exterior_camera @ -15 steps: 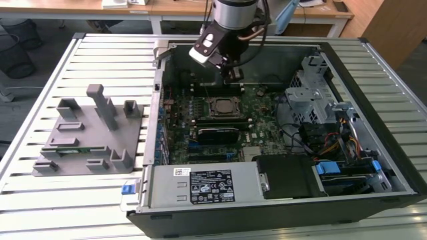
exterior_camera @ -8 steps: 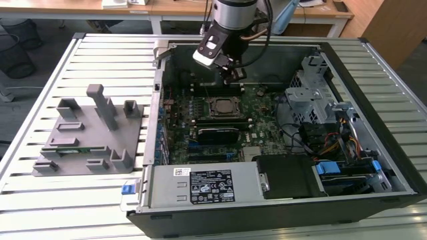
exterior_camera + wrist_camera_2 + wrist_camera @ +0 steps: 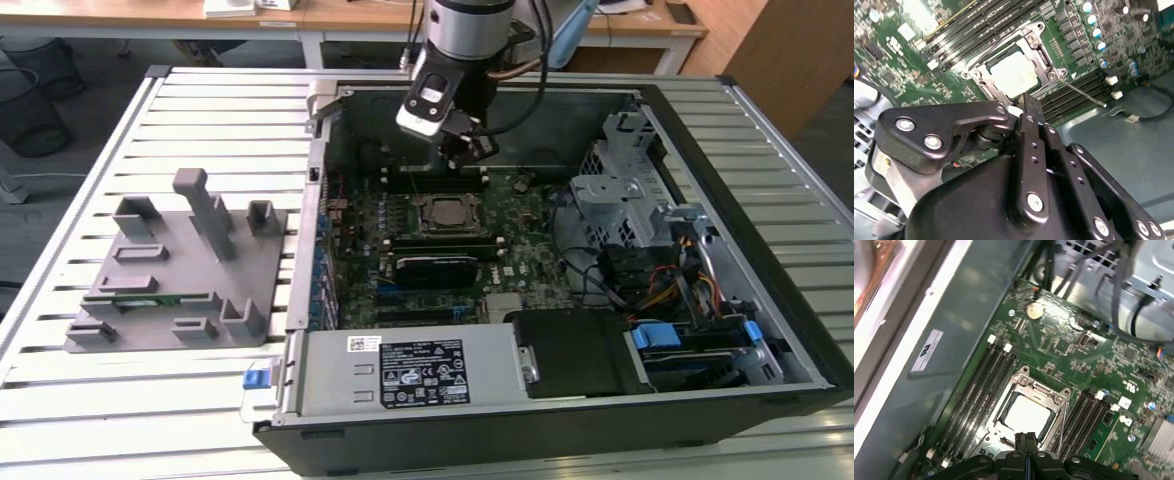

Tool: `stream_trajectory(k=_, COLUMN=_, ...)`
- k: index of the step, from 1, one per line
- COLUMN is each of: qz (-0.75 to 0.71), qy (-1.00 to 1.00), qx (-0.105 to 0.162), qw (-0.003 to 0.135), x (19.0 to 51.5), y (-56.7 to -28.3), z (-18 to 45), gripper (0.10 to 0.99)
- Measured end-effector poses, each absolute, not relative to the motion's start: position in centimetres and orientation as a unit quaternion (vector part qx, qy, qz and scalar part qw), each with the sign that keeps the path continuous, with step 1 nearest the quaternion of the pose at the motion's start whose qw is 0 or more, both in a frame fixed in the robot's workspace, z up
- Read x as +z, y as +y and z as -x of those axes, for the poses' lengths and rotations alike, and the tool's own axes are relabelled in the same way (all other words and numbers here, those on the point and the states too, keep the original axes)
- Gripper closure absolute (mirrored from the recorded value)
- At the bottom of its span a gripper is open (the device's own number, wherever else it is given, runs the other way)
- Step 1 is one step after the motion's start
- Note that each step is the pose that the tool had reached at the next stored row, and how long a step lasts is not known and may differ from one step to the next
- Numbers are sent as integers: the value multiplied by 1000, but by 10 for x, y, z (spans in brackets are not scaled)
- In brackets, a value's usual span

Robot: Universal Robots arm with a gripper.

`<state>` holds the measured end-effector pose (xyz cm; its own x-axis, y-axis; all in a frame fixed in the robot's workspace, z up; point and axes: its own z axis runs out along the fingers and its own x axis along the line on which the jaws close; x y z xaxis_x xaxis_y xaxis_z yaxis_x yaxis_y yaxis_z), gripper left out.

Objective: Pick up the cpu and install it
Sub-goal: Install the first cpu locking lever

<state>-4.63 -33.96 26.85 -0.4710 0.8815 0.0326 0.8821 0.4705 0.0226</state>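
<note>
Cpu (image 3: 1026, 417) seemingly within socket frame (image 3: 1042, 391)

Second wrist view: gripper (image 3: 1027, 105) body hides the near corner of the socket frame (image 3: 1041, 52) and the board (image 3: 884, 75) under it. First wrist view: fingers (image 3: 1020, 442) cover the frame's near edge. Exterior view: arm (image 3: 467, 25) is cut off by the top edge.
</note>
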Motion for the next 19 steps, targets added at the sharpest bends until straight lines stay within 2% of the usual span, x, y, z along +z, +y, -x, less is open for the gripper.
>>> stream_trajectory(k=19, qz=375, qy=-927, qx=-17, qw=11, x=265, y=-339, z=47, gripper=980)
